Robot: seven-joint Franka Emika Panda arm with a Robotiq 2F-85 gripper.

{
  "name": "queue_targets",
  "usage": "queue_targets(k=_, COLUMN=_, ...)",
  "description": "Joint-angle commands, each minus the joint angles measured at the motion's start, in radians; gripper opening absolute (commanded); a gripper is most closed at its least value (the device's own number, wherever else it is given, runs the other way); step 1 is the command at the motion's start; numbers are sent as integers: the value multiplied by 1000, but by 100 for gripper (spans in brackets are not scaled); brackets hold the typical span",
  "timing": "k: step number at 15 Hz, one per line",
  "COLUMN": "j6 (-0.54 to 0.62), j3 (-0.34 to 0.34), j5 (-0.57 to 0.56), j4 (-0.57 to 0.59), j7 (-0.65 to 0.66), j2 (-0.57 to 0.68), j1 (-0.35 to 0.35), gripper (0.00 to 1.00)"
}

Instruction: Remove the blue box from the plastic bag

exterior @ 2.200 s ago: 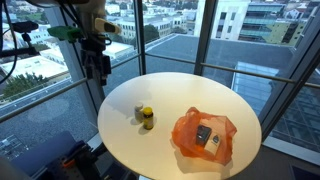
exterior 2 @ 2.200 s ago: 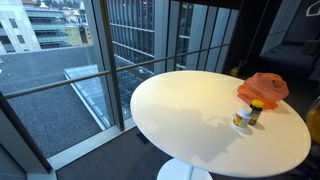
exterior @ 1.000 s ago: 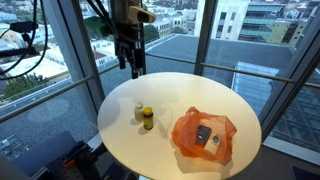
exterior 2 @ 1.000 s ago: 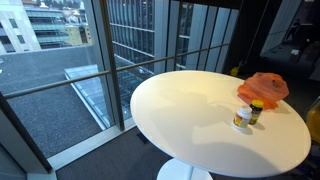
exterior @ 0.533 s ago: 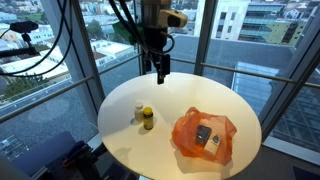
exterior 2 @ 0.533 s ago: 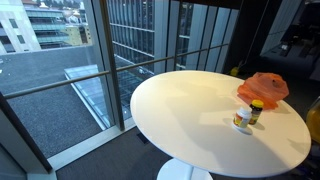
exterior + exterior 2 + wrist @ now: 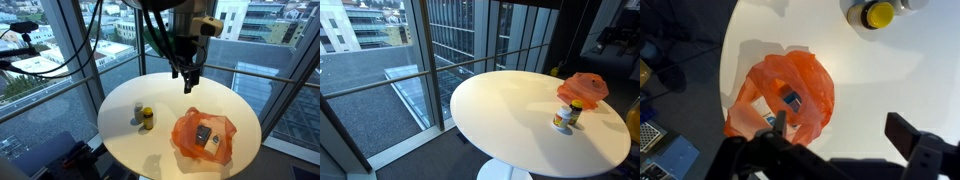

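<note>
An orange plastic bag [image 7: 203, 138] lies on the round white table [image 7: 170, 100], near its front right edge. A blue box [image 7: 790, 98] shows through the bag's open mouth in the wrist view, with a second printed pack [image 7: 769, 120] beside it. The bag also shows in an exterior view [image 7: 582, 88]. My gripper [image 7: 190, 82] hangs above the table, up and left of the bag, touching nothing. In the wrist view my gripper [image 7: 845, 130] is open and empty, one finger over the bag's edge and the other over bare table.
A small bottle with a yellow lid [image 7: 147, 118] stands left of the bag, with a white item beside it; it also shows in the wrist view [image 7: 878, 15]. Glass walls and railings surround the table. The table edge runs close in front of the bag.
My gripper has swung from the far left of the table rightward, ending above the table near the bag. Bag and bottle have not moved.
</note>
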Motion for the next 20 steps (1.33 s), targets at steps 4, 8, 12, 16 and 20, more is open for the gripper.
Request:
queue_targets(k=4, j6=48, j3=-30, j5=-3, j4=106, j7=76, j2=126, j1=-28, gripper=100)
queue_targets(k=8, j6=50, j3=-35, j5=0, j4=90, j7=59, j2=128, j1=-26, gripper=100)
queue_targets(k=12, j6=50, j3=-37, j5=0, j4=100, j7=63, j2=140, j1=-26, gripper=100)
queue_targets(k=16, j6=34, j3=-45, j5=6, j4=136, j7=83, j2=164, j1=-34, gripper=100)
queue_targets(k=20, j6=36, j3=-70, j5=5, j4=175, j7=98, j2=206, j1=-52, gripper=100)
